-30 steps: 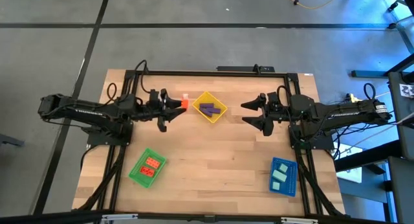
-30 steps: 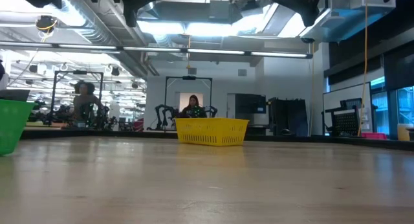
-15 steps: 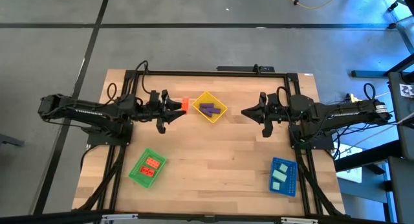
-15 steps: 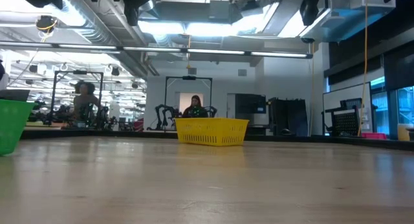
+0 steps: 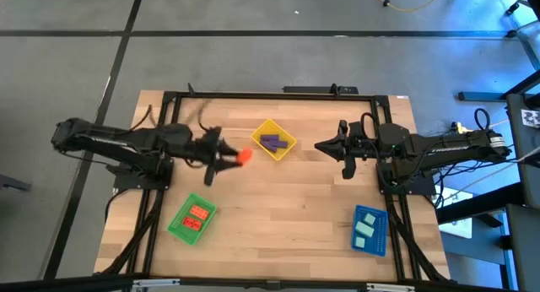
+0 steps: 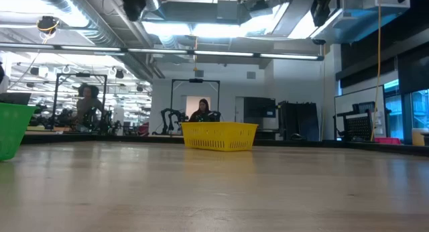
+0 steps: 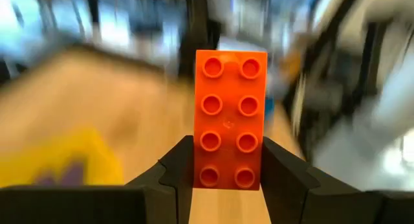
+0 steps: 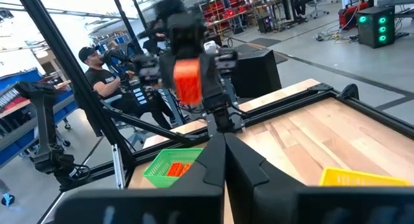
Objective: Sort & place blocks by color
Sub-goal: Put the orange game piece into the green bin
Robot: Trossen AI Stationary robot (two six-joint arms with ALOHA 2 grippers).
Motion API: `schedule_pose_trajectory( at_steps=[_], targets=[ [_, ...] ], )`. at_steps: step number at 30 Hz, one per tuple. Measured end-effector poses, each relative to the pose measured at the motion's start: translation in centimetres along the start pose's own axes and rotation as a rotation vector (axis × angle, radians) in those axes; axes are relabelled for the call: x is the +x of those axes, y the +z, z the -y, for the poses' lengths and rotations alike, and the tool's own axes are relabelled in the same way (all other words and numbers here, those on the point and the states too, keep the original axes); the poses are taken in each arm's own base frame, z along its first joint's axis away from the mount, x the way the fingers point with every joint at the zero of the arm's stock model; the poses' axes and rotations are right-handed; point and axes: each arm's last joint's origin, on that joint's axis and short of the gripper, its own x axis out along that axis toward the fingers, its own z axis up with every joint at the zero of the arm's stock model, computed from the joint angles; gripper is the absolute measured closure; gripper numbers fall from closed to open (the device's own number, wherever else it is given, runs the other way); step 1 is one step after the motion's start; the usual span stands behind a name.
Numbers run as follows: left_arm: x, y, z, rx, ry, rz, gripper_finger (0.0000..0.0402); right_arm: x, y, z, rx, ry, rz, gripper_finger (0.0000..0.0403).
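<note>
Your left gripper (image 5: pixel 234 157) clamps an orange block (image 5: pixel 244 156) left of the yellow tray (image 5: pixel 288 143); right gripper (image 5: pixel 323 146) fingers together, that tray between the grippers.

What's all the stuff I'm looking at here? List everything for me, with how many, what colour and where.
Wooden table: one, light wood, under both arms.
Yellow plastic tray: one, far middle of the table.
Purple elongated bricks: at least two, in the yellow tray.
Green plastic tray: one, near left.
Orange-red studded bricks: two or so, in the green tray.
Blue plastic tray: one, near right.
Mint-teal bricks: two or three, in the blue tray.
Orange-red studded brick: one, held above the table.
People: two, in the room behind.
Left claw: black, shut on that brick, beside the yellow tray.
Right claw: black, shut, empty, right of the yellow tray.
</note>
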Motion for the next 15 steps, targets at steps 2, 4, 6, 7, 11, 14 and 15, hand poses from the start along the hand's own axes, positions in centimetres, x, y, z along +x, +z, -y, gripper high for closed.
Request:
schedule_pose_trajectory(
  at_steps=[2, 4, 6, 7, 11, 14, 15],
  targets=[
    [0.0, -0.1, 1.3, 0.036, 0.006, -0.205, 0.0273, 0.0, -0.1, 0.0, 0.004, -0.002, -0.006, 0.0402],
    [-0.5, -0.3, 2.7, 0.079, 0.012, -0.393, 0.0273, 0.0, -0.1, 0.1, 0.006, -0.005, -0.014, 0.0402],
    [-1.1, -0.7, 4.3, 0.124, 0.003, -0.553, 0.0273, 0.0, -0.2, 0.1, 0.006, -0.009, -0.022, 0.0402],
    [-1.5, -1.3, 4.9, 0.148, 0.011, -0.647, 0.0273, 0.0, -0.2, 0.1, 0.006, -0.009, -0.022, 0.0402],
    [-2.7, -4.1, 7.2, 0.194, 0.022, -0.915, 0.0273, 0.0, -0.3, 0.1, 0.006, -0.012, -0.03, 0.0402],
    [-3.4, -6.9, 8.6, 0.207, 0.003, -1.06, 0.0273, 0.0, -0.4, 0.1, 0.013, -0.015, -0.038, 0.0403],
    [-3.7, -7.8, 9.1, 0.216, -0.014, -1.099, 0.0273, 0.0, -0.4, 0.1, 0.016, -0.016, -0.04, 0.0403]
  ],
)
